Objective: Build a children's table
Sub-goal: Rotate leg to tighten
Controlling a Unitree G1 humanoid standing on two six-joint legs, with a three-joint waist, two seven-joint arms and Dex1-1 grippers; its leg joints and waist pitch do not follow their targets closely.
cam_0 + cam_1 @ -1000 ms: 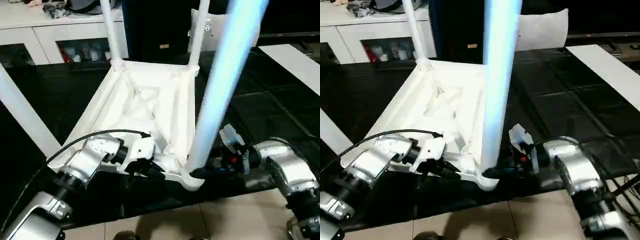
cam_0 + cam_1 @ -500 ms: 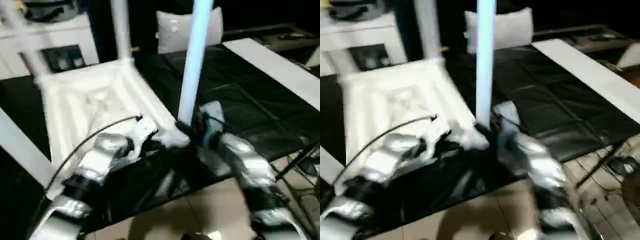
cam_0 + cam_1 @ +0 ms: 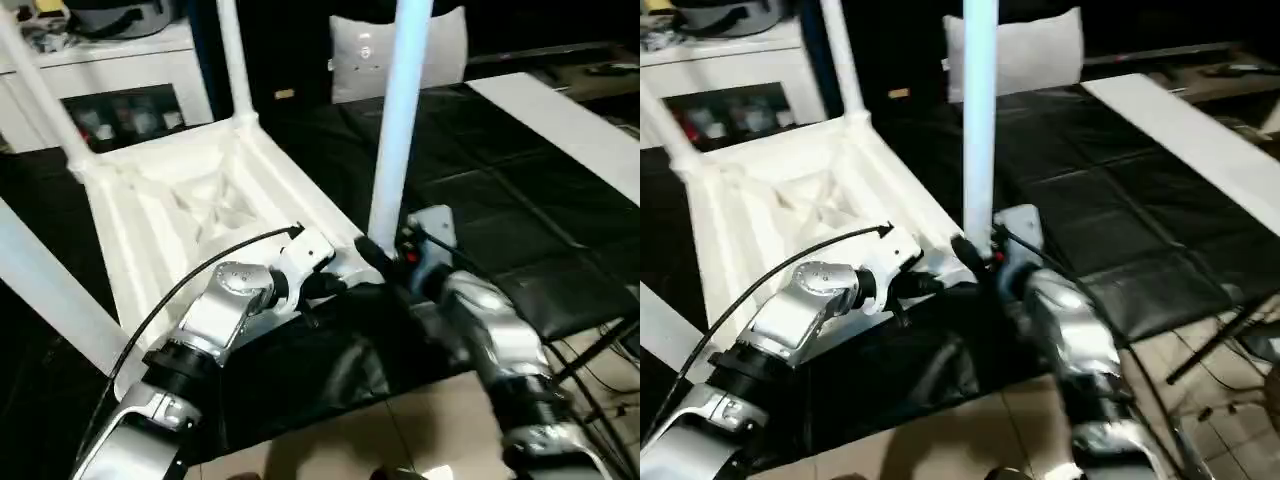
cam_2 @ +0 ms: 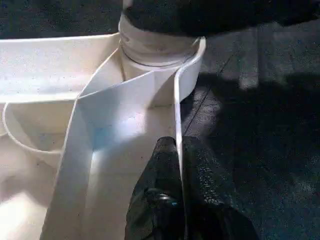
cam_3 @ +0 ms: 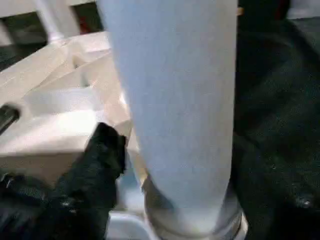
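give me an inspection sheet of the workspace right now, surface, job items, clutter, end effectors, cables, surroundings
Surface: black mat over a raised table, floor tiles below past the near edge.
Job's things: tabletop upside down on the mat, ribs up; four legs stand in its corner sockets, the nearest leg upright by the right arm.
Clutter: nothing seen on the mat.
End effectors: left end effector shut on the tabletop's rim beside the near socket; right end effector has a finger on each side of the leg's base, grip unclear.
Cables: black cable arcs over the left forearm; more lie on the floor at right.
Surroundings: white cabinet with glass doors behind, white cushion, white board at right.
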